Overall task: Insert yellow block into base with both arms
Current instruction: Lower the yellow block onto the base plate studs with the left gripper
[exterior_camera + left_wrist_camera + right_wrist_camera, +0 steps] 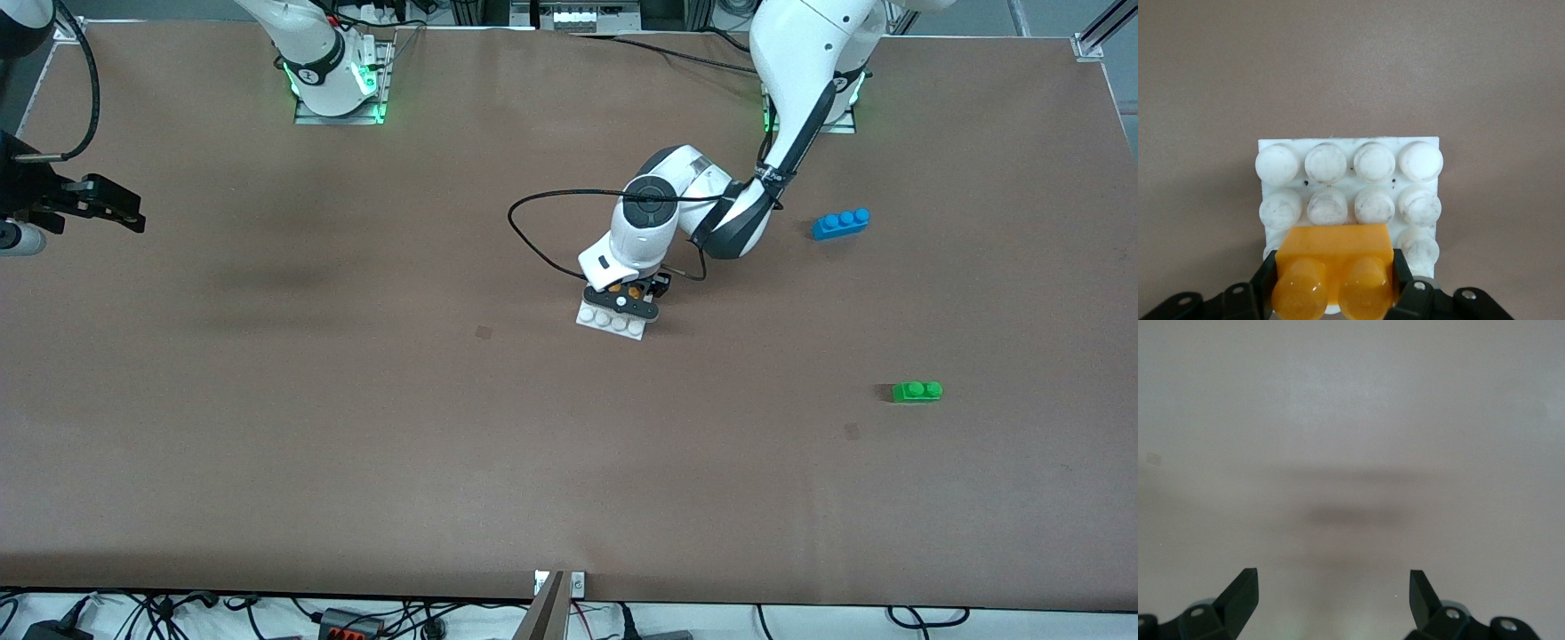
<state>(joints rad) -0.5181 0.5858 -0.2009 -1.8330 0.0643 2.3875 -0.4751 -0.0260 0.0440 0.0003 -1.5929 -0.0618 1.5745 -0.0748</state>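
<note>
The white studded base [611,321] lies near the table's middle; it shows in the lower middle of the left wrist view [1350,177]. My left gripper [625,296] is over the base and shut on the yellow block [1336,270], which sits on or just above the base's studs; a bit of the yellow block [633,291] shows under the hand in the front view. My right gripper [100,203] is open and empty, waiting in the air at the right arm's end of the table; its fingertips [1241,592] frame bare table.
A blue three-stud brick [840,223] lies toward the left arm's end. A green two-stud brick [917,391] lies nearer the front camera than the blue one. A black cable [542,222] loops beside the left wrist.
</note>
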